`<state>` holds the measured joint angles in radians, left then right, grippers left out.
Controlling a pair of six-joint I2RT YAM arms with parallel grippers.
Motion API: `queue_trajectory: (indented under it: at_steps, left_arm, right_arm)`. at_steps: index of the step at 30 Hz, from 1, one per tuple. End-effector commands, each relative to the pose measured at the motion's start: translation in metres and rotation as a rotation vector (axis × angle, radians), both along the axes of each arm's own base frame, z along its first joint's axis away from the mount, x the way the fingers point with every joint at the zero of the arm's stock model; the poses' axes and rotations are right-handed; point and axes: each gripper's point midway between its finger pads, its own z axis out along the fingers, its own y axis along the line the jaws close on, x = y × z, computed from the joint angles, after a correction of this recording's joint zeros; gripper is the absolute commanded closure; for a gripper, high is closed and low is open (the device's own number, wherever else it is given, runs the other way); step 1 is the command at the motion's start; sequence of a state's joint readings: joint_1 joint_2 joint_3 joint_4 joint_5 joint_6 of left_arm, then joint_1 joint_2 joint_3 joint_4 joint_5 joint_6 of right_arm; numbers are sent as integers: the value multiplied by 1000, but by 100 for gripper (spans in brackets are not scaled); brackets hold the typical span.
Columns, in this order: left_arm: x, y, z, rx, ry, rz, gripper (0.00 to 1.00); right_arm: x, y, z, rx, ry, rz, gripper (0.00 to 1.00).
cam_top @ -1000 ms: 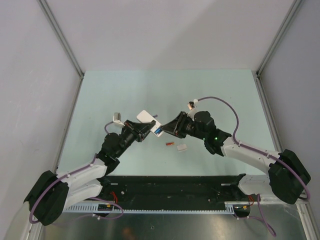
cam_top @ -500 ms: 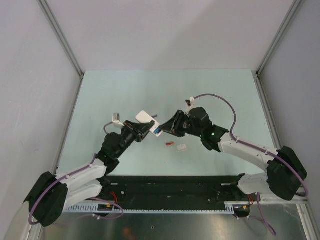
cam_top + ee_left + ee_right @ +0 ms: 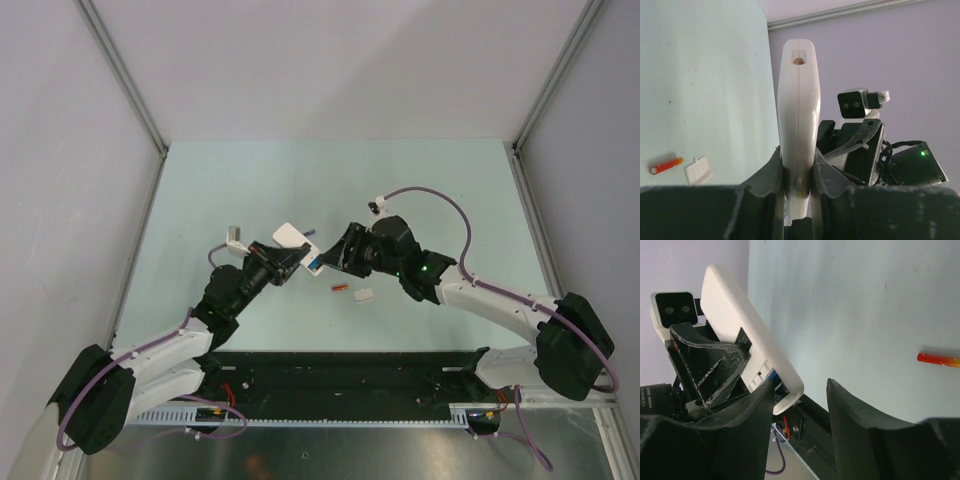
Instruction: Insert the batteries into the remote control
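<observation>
Now your left end effector (image 3: pixel 799 167) clenches the remote control (image 3: pixel 799 100) edge-on, long axis crosswise to it; your right end effector (image 3: pixel 799 402) sits released alongside.

A pale green table (image 3: pixel 420 190) is seen, walled on three sides. Two small things are found lying on it, at about 6 o'clock from its middle: an orange-red battery (image 3: pixel 340 289), laid flat, and a small white cover piece (image 3: pixel 364 295), set just beside it at 4 o'clock, apart from it.
</observation>
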<state>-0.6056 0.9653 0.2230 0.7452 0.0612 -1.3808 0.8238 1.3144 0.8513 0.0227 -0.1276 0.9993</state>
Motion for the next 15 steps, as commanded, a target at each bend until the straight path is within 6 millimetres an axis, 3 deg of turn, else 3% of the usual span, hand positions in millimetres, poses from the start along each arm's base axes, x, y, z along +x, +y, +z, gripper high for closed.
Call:
queue_trajectory:
  at_steps: [1,6,10,15]
  left_arm:
    - [-29,-13,100,-203,-270,-136,100]
    - [-26,-12,69,-153,-219,-119,100]
    - [-26,-8,49,-126,-186,-121,100]
    - [-29,-5,34,-105,-159,-146,100]
  right_arm:
    - [0,-12,0,-50,-23,-27,46]
    - [6,-30,54,47,-121,-61,38]
    - [2,-51,74,10,-222,-63,37]
    - [-4,-75,53,-136,-239,-66,37]
